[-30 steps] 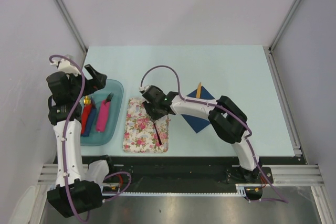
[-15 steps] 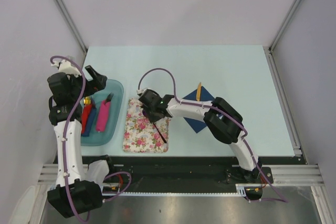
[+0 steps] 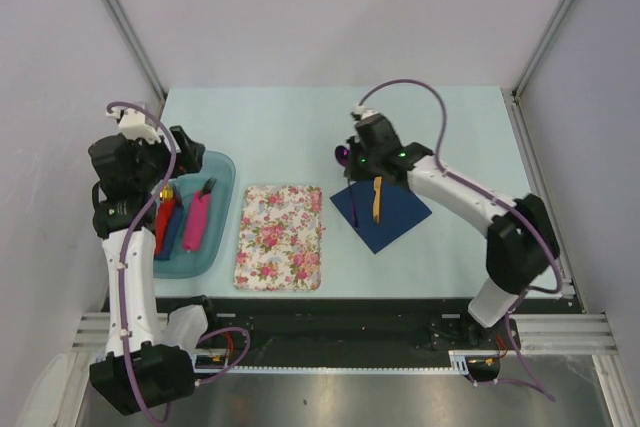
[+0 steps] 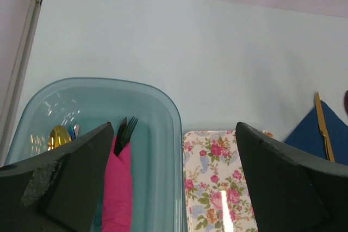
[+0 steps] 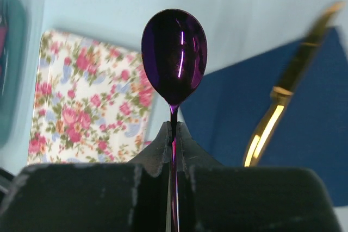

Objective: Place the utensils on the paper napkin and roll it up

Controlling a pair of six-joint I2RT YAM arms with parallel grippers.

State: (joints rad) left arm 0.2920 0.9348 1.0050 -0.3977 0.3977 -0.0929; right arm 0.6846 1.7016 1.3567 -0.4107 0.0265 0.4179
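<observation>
While in the right tool, purple spoon lengthwise, bowl outward.

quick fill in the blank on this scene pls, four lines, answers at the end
1. The right gripper is shut on the handle of the ____ spoon.
2. The gold utensil lies ____ the navy napkin.
3. The left gripper, near the teal tray, is ____.
4. The floral mat lies between the tray and the ____.
Missing words: purple; on; open; napkin.
</observation>
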